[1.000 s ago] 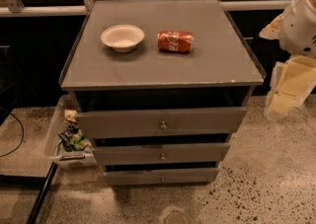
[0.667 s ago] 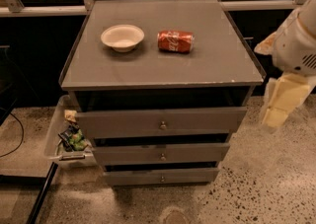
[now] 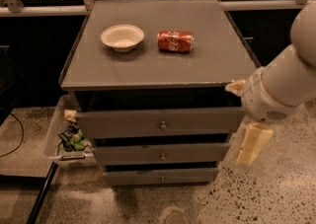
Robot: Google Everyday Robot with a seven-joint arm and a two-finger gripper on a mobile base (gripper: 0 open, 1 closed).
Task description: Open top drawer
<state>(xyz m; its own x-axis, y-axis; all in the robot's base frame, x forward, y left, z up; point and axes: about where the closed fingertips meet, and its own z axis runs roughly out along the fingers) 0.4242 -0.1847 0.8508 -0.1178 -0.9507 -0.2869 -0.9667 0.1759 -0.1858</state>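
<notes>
At the head of a stack of three, just under the slab of the counter (image 3: 148, 70): the top drawer (image 3: 123, 122), widest and tallest, with a flat grey front running left to right and a small round knob (image 3: 163, 125) at its centre. Looks shut or barely forward, with a dark gap above the panel; hard to tell which. Just past the right end of that front and somewhat lower: the gripper (image 3: 251, 144), pointing downward from a bulky white wrist (image 3: 269, 94) at the counter's near right corner. Spread wide; nothing seen in its grasp. Probably calls for a move leftward and slightly up along the panel's long axis to reach the knob, then a pull toward the near side. Nothing between gripper and knob along the drawer face. Below: two lower drawers (image 3: 133, 155), narrower and shorter, with like knobs, close enough to be taken for the target by mistake. On the counter, well back from the near edge: a pale bowl (image 3: 122, 36) to the left and a red can (image 3: 175, 41) on its side near it to the right, neither in the way of a pull. At the counter's left, on the speckled floor (image 3: 276, 193): a low bin (image 3: 54, 129) of clutter, likely clear of the drawer's travel.
</notes>
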